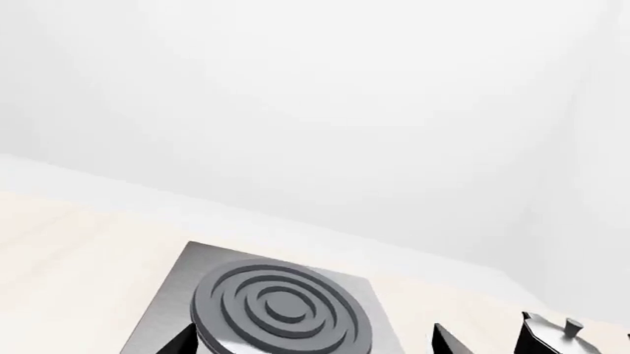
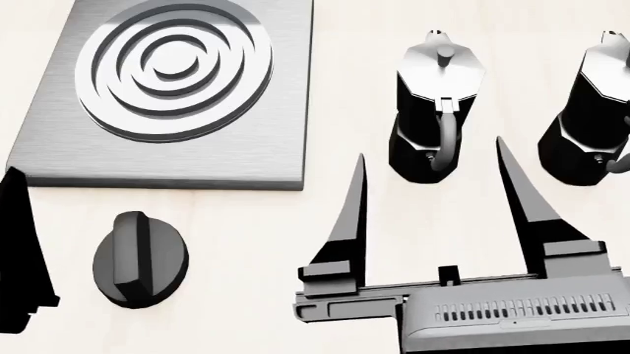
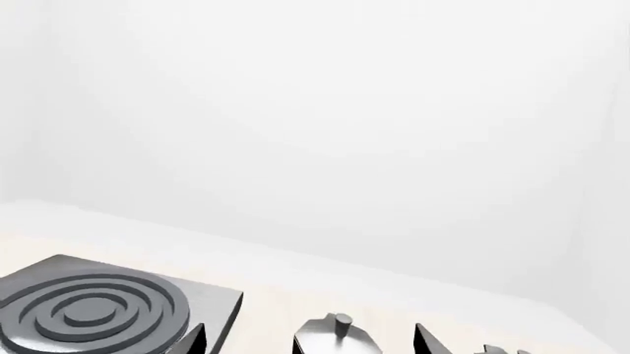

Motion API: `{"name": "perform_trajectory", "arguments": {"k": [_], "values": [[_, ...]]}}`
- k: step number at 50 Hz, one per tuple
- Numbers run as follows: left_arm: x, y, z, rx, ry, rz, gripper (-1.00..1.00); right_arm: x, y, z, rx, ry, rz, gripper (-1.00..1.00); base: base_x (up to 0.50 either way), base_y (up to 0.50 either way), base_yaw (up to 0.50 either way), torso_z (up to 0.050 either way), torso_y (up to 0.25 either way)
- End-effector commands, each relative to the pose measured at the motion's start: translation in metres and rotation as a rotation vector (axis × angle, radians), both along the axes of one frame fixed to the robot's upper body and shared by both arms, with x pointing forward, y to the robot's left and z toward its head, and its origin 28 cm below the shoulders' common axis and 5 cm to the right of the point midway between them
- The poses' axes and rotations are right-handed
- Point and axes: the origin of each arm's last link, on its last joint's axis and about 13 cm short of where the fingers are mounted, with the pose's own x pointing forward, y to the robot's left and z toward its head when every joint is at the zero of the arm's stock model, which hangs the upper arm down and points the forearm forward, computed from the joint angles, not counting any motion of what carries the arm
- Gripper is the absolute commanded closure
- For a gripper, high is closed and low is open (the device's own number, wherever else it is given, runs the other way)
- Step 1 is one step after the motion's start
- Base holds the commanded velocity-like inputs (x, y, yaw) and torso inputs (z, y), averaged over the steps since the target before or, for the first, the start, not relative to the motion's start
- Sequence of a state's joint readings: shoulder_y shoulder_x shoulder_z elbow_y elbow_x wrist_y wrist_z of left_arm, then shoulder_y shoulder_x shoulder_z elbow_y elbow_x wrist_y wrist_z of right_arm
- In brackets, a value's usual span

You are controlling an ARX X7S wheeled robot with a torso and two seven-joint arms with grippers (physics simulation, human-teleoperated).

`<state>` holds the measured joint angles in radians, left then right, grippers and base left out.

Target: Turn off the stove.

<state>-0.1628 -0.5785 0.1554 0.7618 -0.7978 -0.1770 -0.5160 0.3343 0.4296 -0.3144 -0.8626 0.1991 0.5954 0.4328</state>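
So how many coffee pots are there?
2. One pot stands right of the stove, beyond the right gripper. The other pot is further right, cut by the picture's edge.

This is a bare simulated kitchen setup, not a furnished room. A pale, faintly wood-grained tabletop [image 2: 325, 221] carries cooking gear: a flat brushed-metal stove [image 2: 246, 140] with one round burner of concentric rings, a separate black ridged knob [image 2: 140, 259] just in front of it, and two black-and-silver moka pots [image 2: 438, 103] standing side by side. In the wrist views, plain white walls [image 1: 315, 110] rise behind the tabletop, smooth and unmarked.
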Motion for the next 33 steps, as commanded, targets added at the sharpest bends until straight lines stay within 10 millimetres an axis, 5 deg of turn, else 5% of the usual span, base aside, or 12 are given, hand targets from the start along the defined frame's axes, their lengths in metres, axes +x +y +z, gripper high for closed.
{"name": "perform_trajectory", "arguments": {"k": [1,33], "values": [[-0.005,0.000,0.006,-0.009,-0.021,-0.012,-1.00,-0.003,0.001,0.007,-0.008,-0.019,0.004,-1.00,0.00,0.00,0.00,0.000,0.000],[-0.013,0.001,0.020,-0.034,-0.071,-0.038,-1.00,-0.010,0.001,0.023,-0.027,-0.072,0.010,-1.00,0.00,0.00,0.00,0.000,0.000]]}}
